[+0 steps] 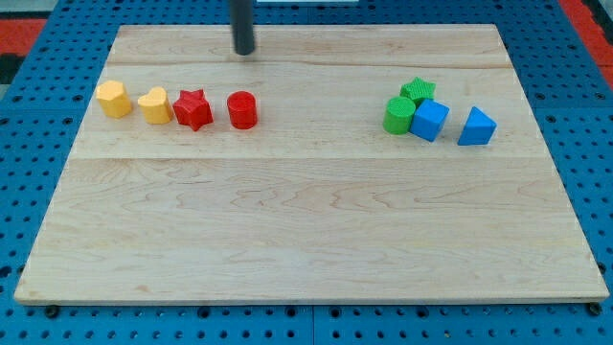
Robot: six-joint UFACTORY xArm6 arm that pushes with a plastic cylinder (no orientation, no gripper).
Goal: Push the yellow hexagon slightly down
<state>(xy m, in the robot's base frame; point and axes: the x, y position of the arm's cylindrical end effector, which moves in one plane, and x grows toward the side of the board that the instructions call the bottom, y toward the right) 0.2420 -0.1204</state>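
Observation:
The yellow hexagon [114, 99] lies near the left edge of the wooden board [306, 220], in the upper left. Right of it in a row are a yellow heart [154, 105], a red star [192, 109] touching the heart, and a red cylinder [242, 110]. My tip [245, 52] stands near the view's top, above the red cylinder and well up and to the right of the yellow hexagon, touching no block.
At the upper right is a cluster: a green star [419, 91], a green cylinder [399, 114], a blue cube [430, 121] and a blue triangular block [477, 126]. A blue pegboard [29, 192] surrounds the board.

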